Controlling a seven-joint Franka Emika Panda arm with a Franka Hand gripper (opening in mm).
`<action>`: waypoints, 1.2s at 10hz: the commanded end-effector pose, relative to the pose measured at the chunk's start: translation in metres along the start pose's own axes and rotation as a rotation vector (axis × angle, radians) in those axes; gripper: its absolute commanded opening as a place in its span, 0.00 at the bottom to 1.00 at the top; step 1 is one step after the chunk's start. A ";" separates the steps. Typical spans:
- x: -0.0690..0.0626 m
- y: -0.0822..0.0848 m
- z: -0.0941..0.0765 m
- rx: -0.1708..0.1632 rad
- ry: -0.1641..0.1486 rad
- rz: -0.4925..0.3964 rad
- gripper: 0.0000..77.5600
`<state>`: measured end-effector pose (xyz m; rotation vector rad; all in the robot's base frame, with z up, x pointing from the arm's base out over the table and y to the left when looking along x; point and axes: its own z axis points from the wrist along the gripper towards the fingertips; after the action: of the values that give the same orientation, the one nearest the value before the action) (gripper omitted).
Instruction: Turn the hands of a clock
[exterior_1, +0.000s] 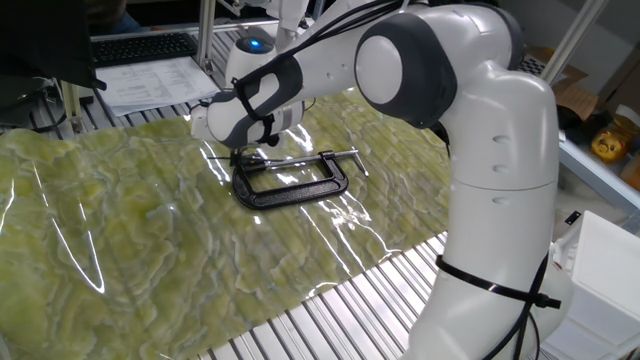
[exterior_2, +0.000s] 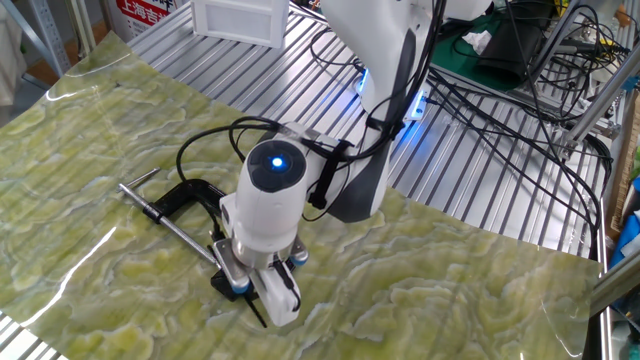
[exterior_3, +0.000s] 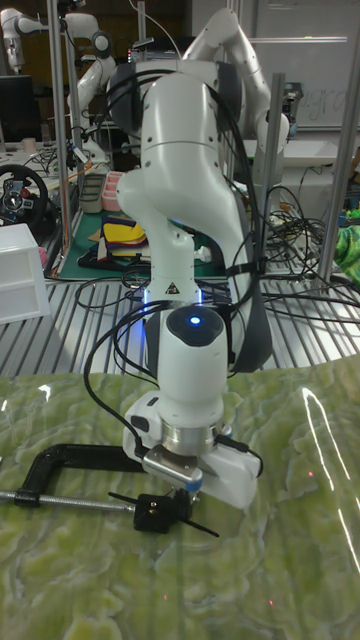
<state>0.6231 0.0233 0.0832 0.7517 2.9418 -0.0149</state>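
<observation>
A black C-clamp (exterior_1: 300, 190) (exterior_2: 185, 192) (exterior_3: 70, 458) lies flat on the green marbled sheet. Its jaw holds the clock (exterior_3: 155, 512) (exterior_2: 226, 283), a small black block with thin black hands sticking out to both sides. My gripper (exterior_3: 182, 490) (exterior_2: 245, 286) (exterior_1: 244, 155) points straight down onto the clock, its white hand body leaving most of the black block in view. The fingers are mostly hidden beneath the hand. They appear closed on the clock's centre, since a thin hand (exterior_2: 256, 313) swings as the wrist turns.
The green sheet (exterior_1: 120, 240) covers a slatted metal table (exterior_2: 480, 180). A keyboard (exterior_1: 140, 47) and papers (exterior_1: 150, 82) lie at the back. Cables (exterior_2: 500, 100) trail behind the arm. White boxes stand at the edges (exterior_1: 605, 270) (exterior_3: 20, 272) (exterior_2: 240, 20).
</observation>
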 end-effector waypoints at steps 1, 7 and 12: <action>-0.010 0.005 0.000 0.003 -0.006 0.003 0.00; -0.026 0.009 0.003 0.005 -0.011 -0.003 0.00; -0.041 0.001 0.007 0.006 -0.016 -0.030 0.00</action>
<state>0.6566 0.0093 0.0809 0.7211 2.9402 -0.0306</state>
